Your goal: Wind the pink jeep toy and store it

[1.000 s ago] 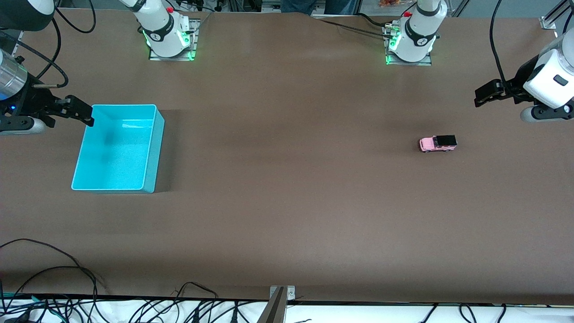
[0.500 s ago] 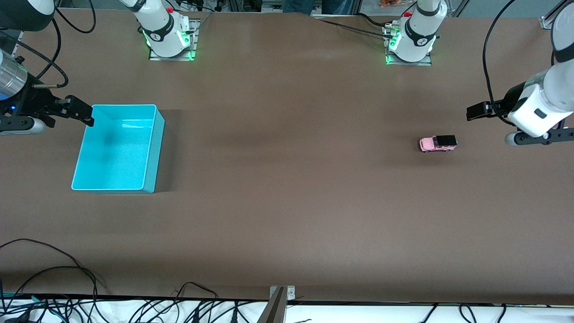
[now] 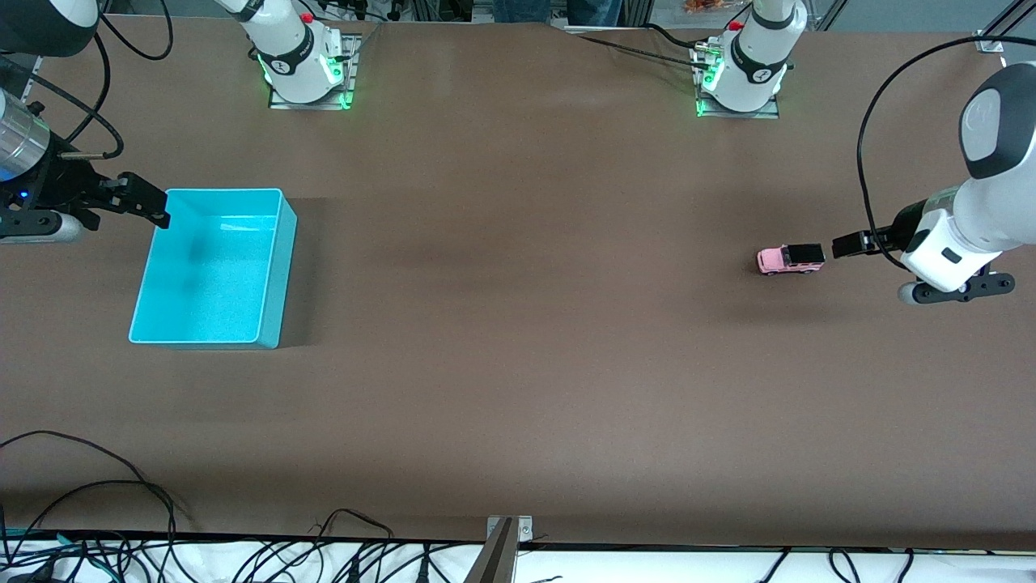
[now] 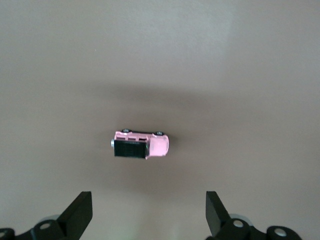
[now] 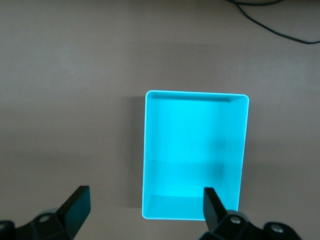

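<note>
A: Start with the big things. What is laid out?

B: A brown table (image 3: 518, 340) fills the scene. The turquoise bin (image 3: 212, 269) stands toward the right arm's end, with nothing visible inside it. The pink jeep toy (image 3: 791, 259) sits on its wheels well apart from the bin, toward the left arm's end.

A: And the arms?

B: The right gripper (image 3: 158, 208) hangs at the bin's rim and waits, jaws spread wide, the bin showing between them in its wrist view. The left gripper (image 3: 846, 244) is in the air just beside the jeep's black-roofed end, and its fingers (image 4: 80, 212) stand wide apart with nothing between them.

A: Which step is this, in your reading?

B: The approach for the first pick, I'd judge. The toy is untouched, so neither winding nor storing is done.

A: What does the next move call for?

B: Probably bringing the open jaws right over the toy, lowering until they straddle its sides, then closing. The car is narrow, so the fingers have plenty of room, but wheels mean a nudge could roll it away.

A: How does the jeep look?

B: Tiny and boxy beside the bin: pale pink body, black roof over one end, dark wheels. In the left wrist view (image 4: 140, 146) it lies across the gap between the fingers.
</note>
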Robot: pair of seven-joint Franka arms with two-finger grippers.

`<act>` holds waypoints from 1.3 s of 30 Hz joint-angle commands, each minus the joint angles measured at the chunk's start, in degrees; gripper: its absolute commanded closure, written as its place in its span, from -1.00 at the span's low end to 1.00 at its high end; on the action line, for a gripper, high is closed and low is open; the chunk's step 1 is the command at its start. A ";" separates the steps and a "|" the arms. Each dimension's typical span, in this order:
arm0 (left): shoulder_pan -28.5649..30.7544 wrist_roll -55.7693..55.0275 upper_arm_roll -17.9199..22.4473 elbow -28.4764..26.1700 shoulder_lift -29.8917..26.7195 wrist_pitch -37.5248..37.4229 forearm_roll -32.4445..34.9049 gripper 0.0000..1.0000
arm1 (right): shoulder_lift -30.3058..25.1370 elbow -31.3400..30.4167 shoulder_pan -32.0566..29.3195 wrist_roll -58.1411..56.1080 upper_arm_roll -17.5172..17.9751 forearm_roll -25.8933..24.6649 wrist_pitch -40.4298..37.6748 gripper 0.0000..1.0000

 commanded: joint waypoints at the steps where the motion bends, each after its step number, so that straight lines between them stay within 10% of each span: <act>1: -0.20 0.83 -0.30 -7.21 -1.18 6.77 1.05 -1.00 | 0.59 1.37 -0.29 -0.91 -0.02 0.59 -0.59 -1.00; 39: 1.03 1.62 -0.30 -32.71 -1.71 30.77 6.15 -1.00 | 0.76 1.37 -0.38 -0.91 -0.02 0.67 -0.59 -1.00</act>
